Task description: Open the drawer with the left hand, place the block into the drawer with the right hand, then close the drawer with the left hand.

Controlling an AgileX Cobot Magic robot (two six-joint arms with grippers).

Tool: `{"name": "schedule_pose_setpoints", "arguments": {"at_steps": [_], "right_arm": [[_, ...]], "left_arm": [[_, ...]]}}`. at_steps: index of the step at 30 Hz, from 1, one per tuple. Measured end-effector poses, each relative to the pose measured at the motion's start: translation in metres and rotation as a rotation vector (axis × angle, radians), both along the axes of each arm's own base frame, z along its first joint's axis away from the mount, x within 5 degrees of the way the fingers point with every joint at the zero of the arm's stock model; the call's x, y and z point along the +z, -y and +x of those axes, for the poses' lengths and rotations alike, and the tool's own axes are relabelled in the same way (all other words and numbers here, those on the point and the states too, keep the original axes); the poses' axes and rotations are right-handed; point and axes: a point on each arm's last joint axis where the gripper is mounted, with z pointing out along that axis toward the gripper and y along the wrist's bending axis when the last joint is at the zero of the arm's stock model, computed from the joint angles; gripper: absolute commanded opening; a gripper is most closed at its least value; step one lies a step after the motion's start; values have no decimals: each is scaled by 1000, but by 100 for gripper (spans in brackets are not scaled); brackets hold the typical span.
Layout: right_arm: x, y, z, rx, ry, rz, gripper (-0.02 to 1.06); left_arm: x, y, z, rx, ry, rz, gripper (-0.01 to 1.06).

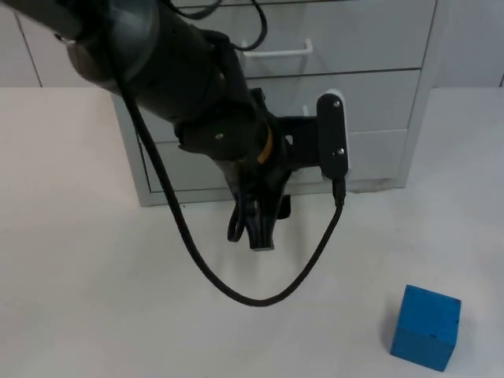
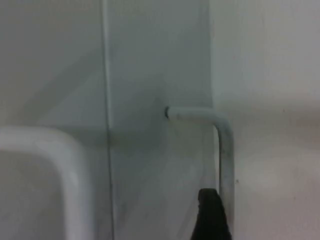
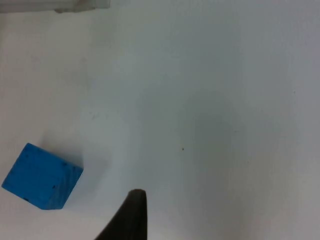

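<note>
The grey metal drawer cabinet (image 1: 276,94) stands across the upper middle of the top view, its drawers shut, and my left hand (image 1: 256,228) hangs before its lowest drawer in the frame's centre; I cannot tell whether that hand is open or closed. To pull cleanly, I judge I should hook the white wire handle (image 2: 222,145) squarely and draw straight out. The blue cube block (image 1: 426,327) waits on the white desk (image 1: 79,276) at lower right, with my right hand (image 3: 131,217) waiting nearby, its state unclear.

Lab bench: grey drawer cabinet (image 1: 346,79), white table (image 1: 79,276).
</note>
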Motion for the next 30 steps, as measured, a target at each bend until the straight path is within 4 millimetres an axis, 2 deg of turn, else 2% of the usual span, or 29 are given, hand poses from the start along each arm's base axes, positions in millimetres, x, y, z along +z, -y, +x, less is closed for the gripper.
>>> {"name": "schedule_pose_setpoints", "arguments": {"at_steps": [3,18,19,21,22,25,30], "right_arm": [[0,0,0,0,0,0,105],[0,0,0,-5,0,4,105],[0,0,0,-9,0,7,105],[0,0,0,-9,0,7,105],[0,0,0,-9,0,7,105],[0,0,0,-9,0,7,105],[0,0,0,-9,3,10,105]], "left_arm": [[-4,1,6,36,11,12,54],[-13,8,12,39,23,5,51],[-14,8,13,46,21,0,47],[-14,9,12,47,22,2,28],[-14,8,12,52,21,7,28],[-14,9,13,45,29,19,1],[-14,9,13,42,28,23,0]]}}
